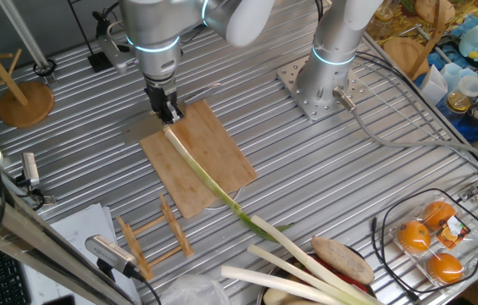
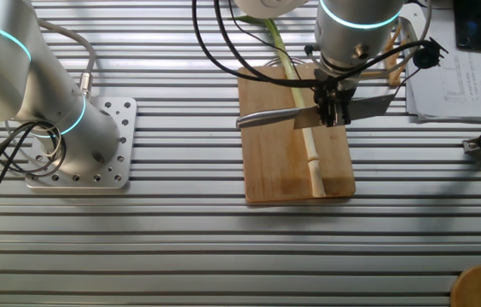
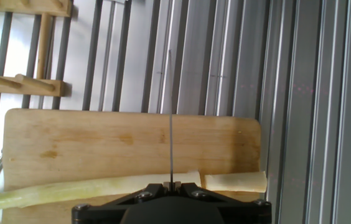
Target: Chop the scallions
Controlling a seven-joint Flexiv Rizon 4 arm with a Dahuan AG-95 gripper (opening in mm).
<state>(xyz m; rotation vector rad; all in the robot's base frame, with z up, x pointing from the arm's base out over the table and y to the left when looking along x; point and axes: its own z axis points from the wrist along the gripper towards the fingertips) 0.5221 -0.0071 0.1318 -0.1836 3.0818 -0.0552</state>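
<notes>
Scallion under our knife, one short end piece already parted on the board.

The long thin stalk, pale whitish-green running to darker leaf, lies across the rectangular bamboo cutting board at centre frame in the other fixed view, its leafy end trailing off the board toward the top. In the hand view a short cut pale piece sits just beside the stalk at lower right. Our black two-finger gripper is clamped on a steel knife, blade edge-on over the cut. We judge chopping barely begun; next we shift along the stalk toward the leaves and press down again.
</notes>
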